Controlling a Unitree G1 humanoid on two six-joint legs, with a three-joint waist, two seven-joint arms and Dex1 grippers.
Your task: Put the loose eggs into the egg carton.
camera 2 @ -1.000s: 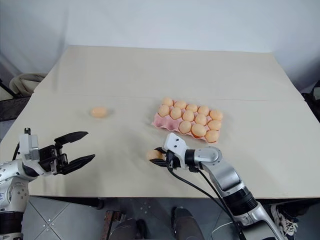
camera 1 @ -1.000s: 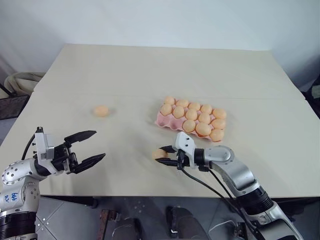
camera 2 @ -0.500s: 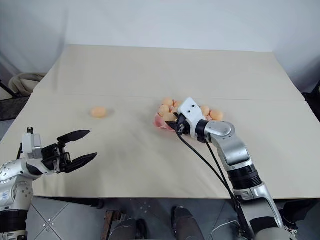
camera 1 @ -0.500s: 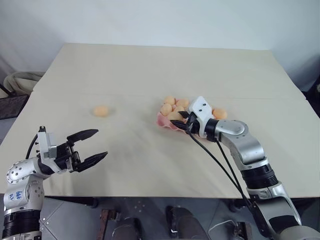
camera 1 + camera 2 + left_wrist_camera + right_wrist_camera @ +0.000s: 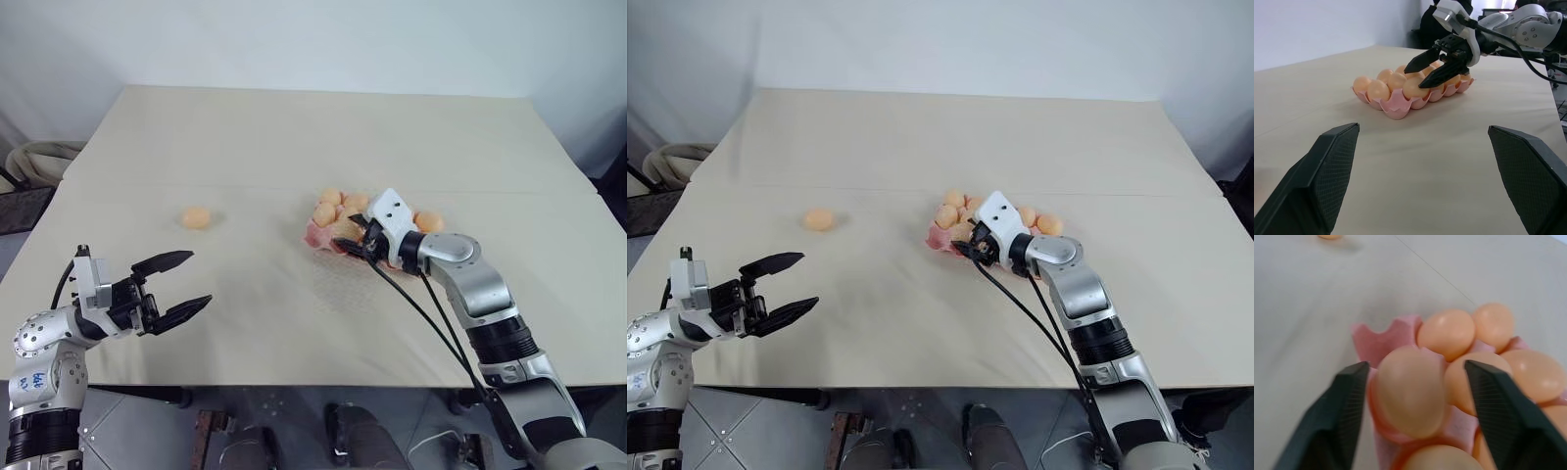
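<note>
In the left eye view, the pink moulded egg carton (image 5: 315, 235) with scalloped edges sits on the beige table (image 5: 294, 137), its cups holding pale-orange eggs. The right end effector (image 5: 358, 235) hovers at the carton's near-left corner. One loose pale-orange egg (image 5: 198, 217) lies well apart to the left. The left end effector (image 5: 174, 290) hangs spread and empty above the table's near edge.

In the right wrist view, the black fingers (image 5: 1347, 406) stand released, parted on either side of a seated egg next to the empty corner cup.
</note>
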